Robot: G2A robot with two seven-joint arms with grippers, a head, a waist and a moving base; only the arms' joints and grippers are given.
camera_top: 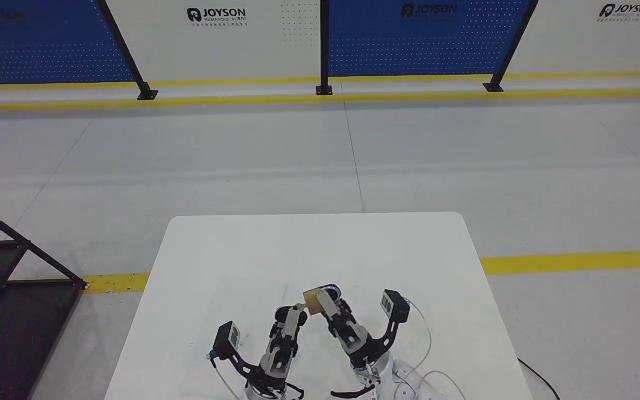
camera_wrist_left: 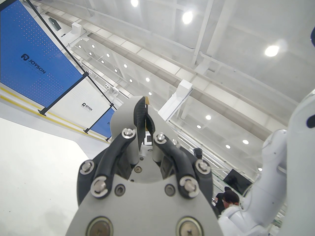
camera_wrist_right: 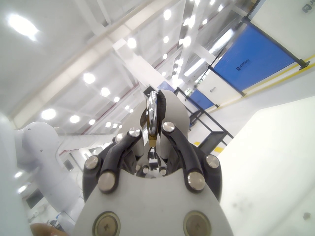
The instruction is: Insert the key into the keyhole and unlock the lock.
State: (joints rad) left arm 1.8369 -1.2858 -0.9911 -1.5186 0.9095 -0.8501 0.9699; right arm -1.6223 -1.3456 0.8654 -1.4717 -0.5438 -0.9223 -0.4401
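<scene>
Both arms stand low over the near edge of the white table (camera_top: 300, 250), side by side with their wrists tipped upward. My right gripper (camera_top: 326, 300) (camera_wrist_right: 157, 98) is shut on a brass padlock (camera_top: 315, 298) (camera_wrist_right: 152, 116). Its silver shackle lies between the pads and its brass body sticks out past them. My left gripper (camera_top: 296, 317) (camera_wrist_left: 142, 105) stands just beside it, shut on a thin brass key (camera_wrist_left: 147, 100). Only a sliver of the key shows past the black pads. The keyhole is hidden.
The tabletop stretches bare beyond the grippers to its far edge. A black metal frame (camera_top: 30, 262) stands on the floor left of the table. Blue and white barrier panels (camera_top: 420, 35) line the far side of the floor.
</scene>
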